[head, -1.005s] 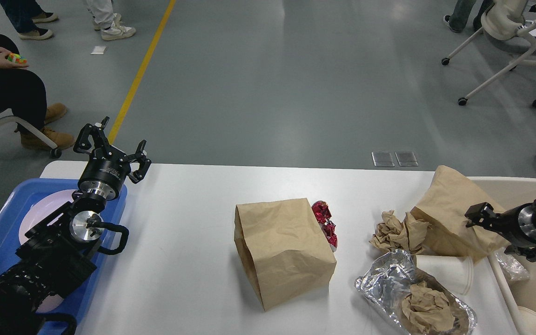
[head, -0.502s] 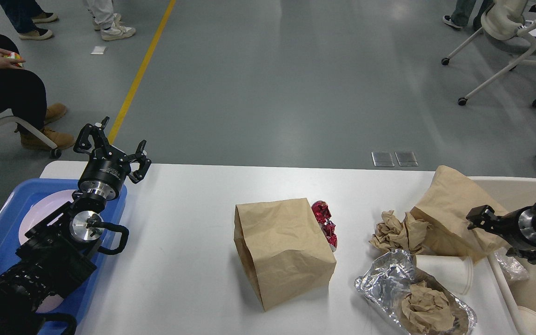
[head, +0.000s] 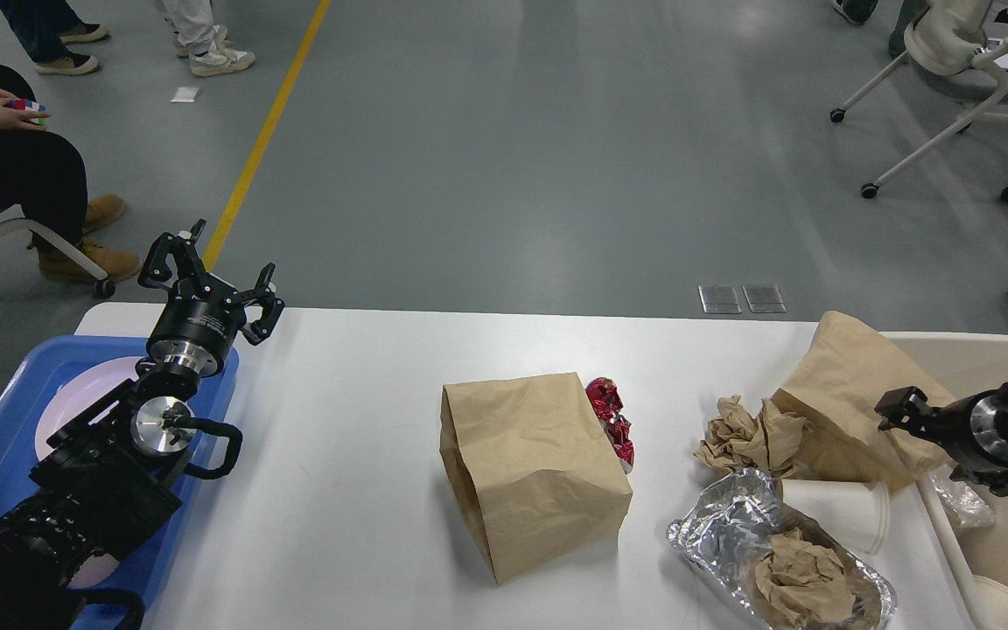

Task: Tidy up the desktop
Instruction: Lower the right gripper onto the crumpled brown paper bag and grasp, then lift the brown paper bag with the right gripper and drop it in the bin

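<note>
The white desktop [head: 355, 420] carries a brown paper bag [head: 530, 472] lying on its side in the middle, with a red foil wrapper [head: 611, 420] behind it. To the right are crumpled brown paper [head: 745, 433], a second paper bag [head: 845, 385], a white cup [head: 836, 512] on its side, and a foil tray [head: 723, 525] holding a paper wad [head: 797, 577]. My left gripper [head: 206, 271] hangs open and empty over the far left corner. My right gripper [head: 893, 409] is dark and sits against the second bag's right side.
A blue tray [head: 14, 411] with a pink plate [head: 75, 394] lies under my left arm. A beige bin [head: 976, 350] at the right edge holds clear plastic [head: 963, 503] and another cup [head: 1003, 604]. A seated person and chairs are beyond the table.
My right gripper has barely moved beside the second bag. The left arm has not moved.
</note>
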Motion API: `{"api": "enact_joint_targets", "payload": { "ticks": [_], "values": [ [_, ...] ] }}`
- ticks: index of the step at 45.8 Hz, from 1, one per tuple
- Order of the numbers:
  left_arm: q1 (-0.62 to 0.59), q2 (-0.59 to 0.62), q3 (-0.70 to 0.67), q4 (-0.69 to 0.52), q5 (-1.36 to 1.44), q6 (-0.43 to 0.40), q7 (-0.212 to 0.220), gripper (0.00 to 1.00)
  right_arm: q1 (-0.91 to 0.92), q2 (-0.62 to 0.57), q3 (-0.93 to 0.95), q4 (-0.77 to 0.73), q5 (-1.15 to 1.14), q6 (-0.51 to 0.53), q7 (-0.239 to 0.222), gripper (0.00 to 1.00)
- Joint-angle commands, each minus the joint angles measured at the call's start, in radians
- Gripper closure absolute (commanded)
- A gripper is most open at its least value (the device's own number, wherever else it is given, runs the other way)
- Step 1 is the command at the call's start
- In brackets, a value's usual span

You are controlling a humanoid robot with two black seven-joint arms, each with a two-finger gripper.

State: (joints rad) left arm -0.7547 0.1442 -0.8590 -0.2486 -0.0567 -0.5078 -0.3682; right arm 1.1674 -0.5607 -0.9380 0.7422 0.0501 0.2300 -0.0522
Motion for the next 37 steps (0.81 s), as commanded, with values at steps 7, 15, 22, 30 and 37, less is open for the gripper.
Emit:
{"api": "enact_joint_targets", "payload": {
  "ticks": [7, 15, 22, 30, 37],
  "values": [
    [0.0, 0.0, 0.0, 0.0, 0.0, 0.0, 0.0, 0.03, -0.081, 0.01, 0.084, 0.0, 0.001, -0.113, 0.0, 0.05],
    [0.0, 0.0, 0.0, 0.0, 0.0, 0.0, 0.0, 0.04, -0.089, 0.012, 0.084, 0.002, 0.001, -0.136, 0.0, 0.38],
    [0.0, 0.0, 0.0, 0.0, 0.0, 0.0, 0.0, 0.04, -0.089, 0.01, 0.084, 0.006, 0.001, -0.135, -0.002, 1.0],
    [0.0, 0.0, 0.0, 0.0, 0.0, -0.001, 0.0, 0.04, -0.078, 0.009, 0.088, 0.003, 0.008, -0.139, -0.003, 1.0],
    [0.0, 0.0, 0.0, 0.0, 0.0, -0.001, 0.0, 0.04, -0.055, 0.007, 0.097, 0.003, 0.034, -0.143, -0.003, 1.0]
  ]
}}
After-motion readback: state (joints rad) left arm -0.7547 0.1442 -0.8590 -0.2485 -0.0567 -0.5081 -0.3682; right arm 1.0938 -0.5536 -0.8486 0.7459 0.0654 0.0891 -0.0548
